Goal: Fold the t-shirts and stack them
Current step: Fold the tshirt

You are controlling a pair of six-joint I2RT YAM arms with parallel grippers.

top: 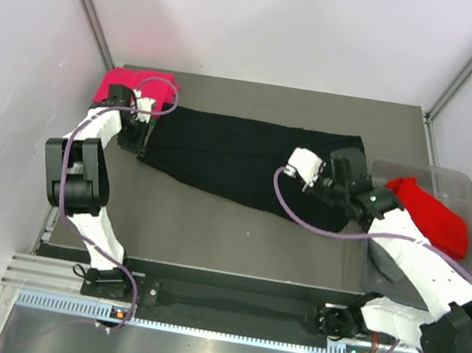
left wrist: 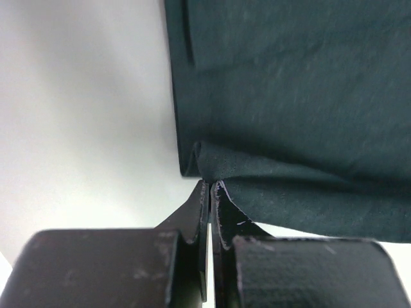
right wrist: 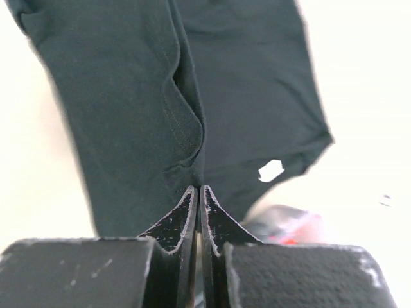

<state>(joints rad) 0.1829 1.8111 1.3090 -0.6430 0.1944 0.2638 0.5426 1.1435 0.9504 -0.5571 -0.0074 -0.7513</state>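
Because only fingertips hold it, black t-shirt (top: 231, 153): may slip.
left gripper (left wrist: 210, 185): clamped on its corner.
right gripper (right wrist: 198, 190): clamped on its fold.

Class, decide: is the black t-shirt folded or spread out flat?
Folded lengthwise: the black t-shirt lies as a long narrow band with doubled layers.

black t-shirt (top: 240, 154): soft matt cloth, fine weave. pink-red t-shirt (top: 133, 87), red t-shirt (top: 433, 219): same matt cloth. bin (top: 467, 179): clear glossy plastic. bench (top: 209, 226): dark, smooth, matt. left hand (left wrist: 210, 186) fingers (left wrist: 192, 218): black plastic, scuffed. front rail (top: 43, 271): brushed metal.
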